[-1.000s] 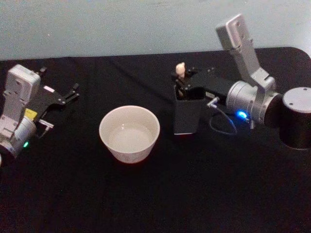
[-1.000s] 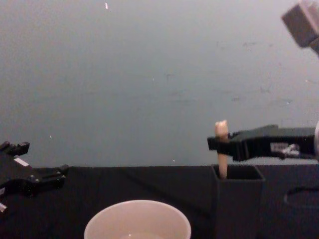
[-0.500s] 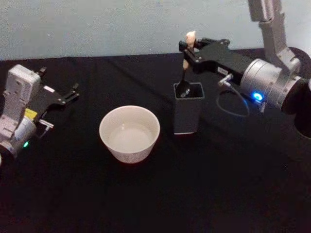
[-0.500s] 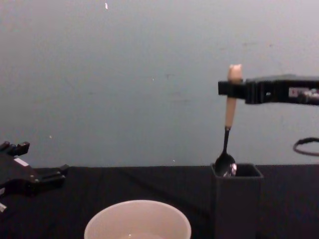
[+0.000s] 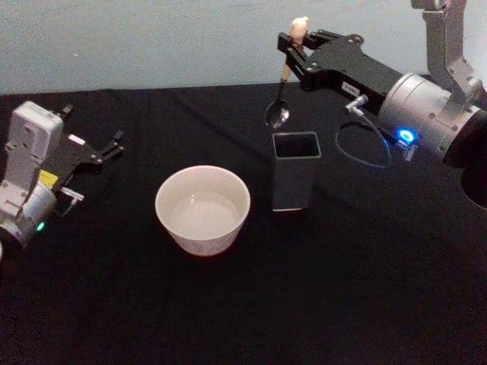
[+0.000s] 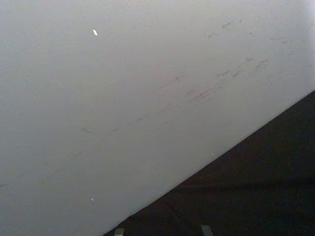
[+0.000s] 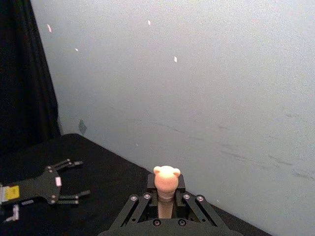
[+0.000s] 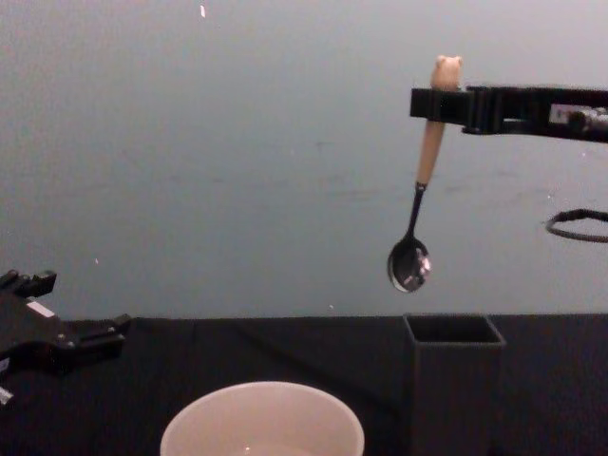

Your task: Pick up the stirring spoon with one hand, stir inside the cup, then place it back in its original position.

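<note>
Clamping the stirring spoon [image 8: 428, 154], the right gripper [image 8: 439, 103] hung above the holder [image 5: 295, 179] right of the cup [image 5: 200, 242]; left gripper [image 5: 111, 146] sat open

Pale grey wall [image 8: 237, 142] behind black table [image 5: 228, 304]

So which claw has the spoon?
The right claw, up above the dark holder, shut on the stirring spoon by its beige handle. The left claw sits open and empty at the left of the table.
</note>
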`<state>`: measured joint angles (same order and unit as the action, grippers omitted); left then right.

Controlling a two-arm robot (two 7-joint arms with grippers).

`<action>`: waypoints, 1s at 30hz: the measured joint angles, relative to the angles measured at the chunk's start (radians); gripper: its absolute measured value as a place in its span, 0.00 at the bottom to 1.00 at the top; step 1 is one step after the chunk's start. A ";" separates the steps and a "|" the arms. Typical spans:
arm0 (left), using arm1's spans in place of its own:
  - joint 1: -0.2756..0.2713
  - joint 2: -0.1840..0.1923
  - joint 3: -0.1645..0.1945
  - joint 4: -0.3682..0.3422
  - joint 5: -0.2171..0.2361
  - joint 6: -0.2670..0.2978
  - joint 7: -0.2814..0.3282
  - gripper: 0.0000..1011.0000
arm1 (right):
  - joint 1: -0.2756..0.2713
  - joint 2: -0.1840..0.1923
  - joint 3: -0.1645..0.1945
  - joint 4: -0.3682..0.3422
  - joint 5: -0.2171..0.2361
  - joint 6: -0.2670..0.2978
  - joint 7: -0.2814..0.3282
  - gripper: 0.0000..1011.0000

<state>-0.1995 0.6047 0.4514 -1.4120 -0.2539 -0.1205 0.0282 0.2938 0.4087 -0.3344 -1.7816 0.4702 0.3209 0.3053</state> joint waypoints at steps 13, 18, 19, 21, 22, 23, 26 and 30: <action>0.000 0.000 0.000 0.000 0.000 0.000 0.000 0.99 | -0.003 -0.024 -0.091 0.017 -0.005 -0.083 0.028 0.19; 0.000 0.000 0.000 0.000 0.000 0.000 0.000 0.99 | -0.012 -0.035 -0.122 0.045 -0.018 -0.127 0.047 0.19; 0.000 0.000 0.000 0.000 0.000 0.000 0.000 0.99 | -0.013 -0.037 -0.127 0.051 -0.021 -0.135 0.049 0.19; 0.000 0.000 0.000 0.000 0.000 0.000 0.000 0.99 | -0.018 -0.044 -0.141 0.072 -0.032 -0.160 0.056 0.19; 0.000 0.000 0.000 0.000 0.000 0.000 0.000 0.99 | -0.021 -0.050 -0.148 0.084 -0.037 -0.175 0.060 0.19; 0.000 0.000 0.000 0.000 0.000 0.000 0.000 0.99 | -0.021 -0.050 -0.148 0.084 -0.037 -0.175 0.060 0.19; 0.000 0.000 0.000 0.000 0.000 0.000 0.000 0.99 | -0.028 -0.063 -0.164 0.117 -0.051 -0.209 0.071 0.19; 0.000 0.000 0.000 0.000 0.000 0.000 0.000 0.99 | -0.035 -0.077 -0.178 0.151 -0.062 -0.243 0.085 0.19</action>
<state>-0.1995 0.6047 0.4514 -1.4120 -0.2539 -0.1205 0.0283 0.2586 0.3314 -0.5120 -1.6310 0.4080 0.0776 0.3902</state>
